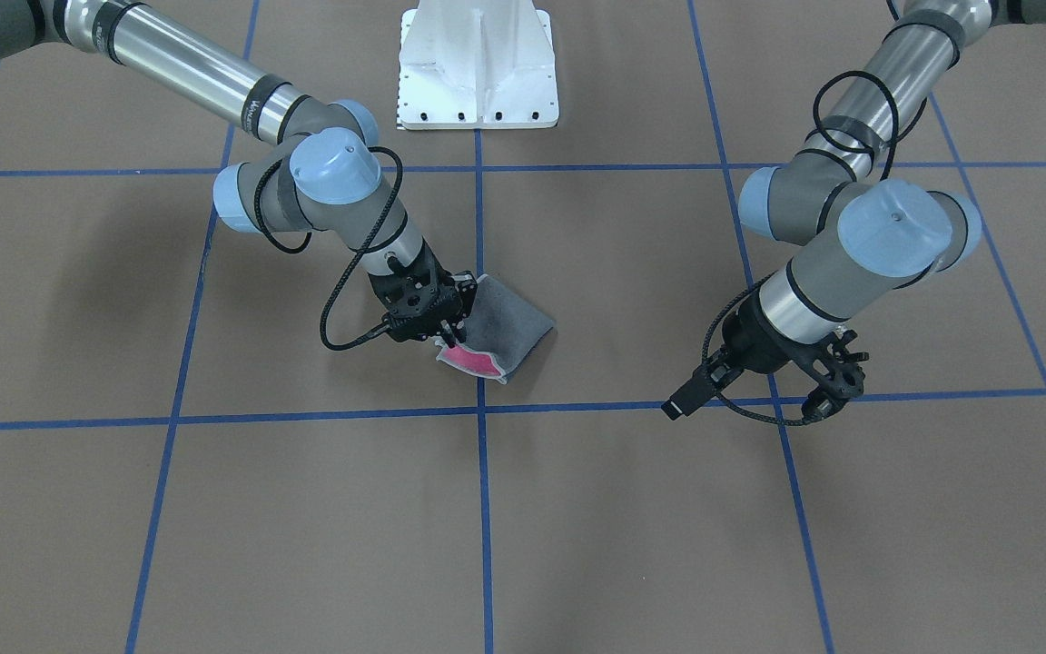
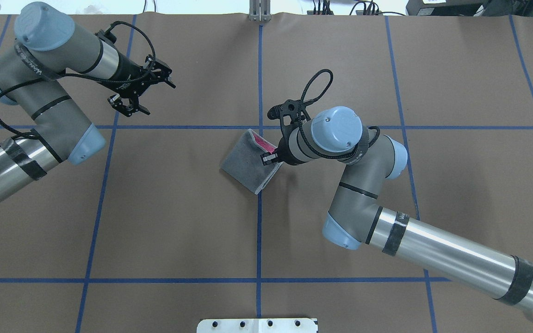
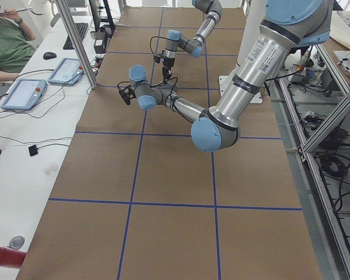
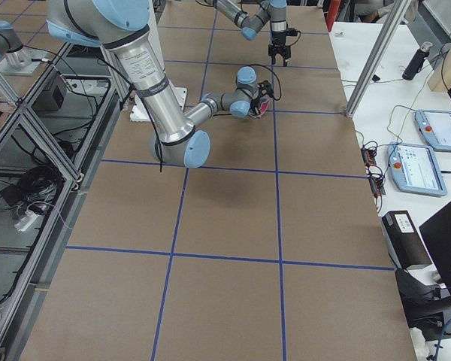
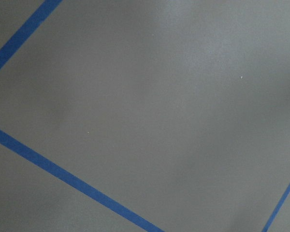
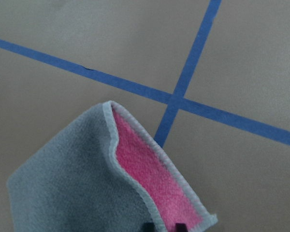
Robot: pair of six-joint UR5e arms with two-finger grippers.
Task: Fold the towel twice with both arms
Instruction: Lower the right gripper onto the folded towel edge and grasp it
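Observation:
The towel lies near the table's middle, folded, dark grey face up, with a pink strip showing at its open edge. It also shows in the overhead view and the right wrist view, where the light grey border curls over the pink face. My right gripper is closing on the towel's edge. My left gripper is open and empty, well off to the towel's side above bare table.
The brown table is marked with blue tape lines. The white pedestal stands at the robot's edge. An operator sits at a side desk with tablets.

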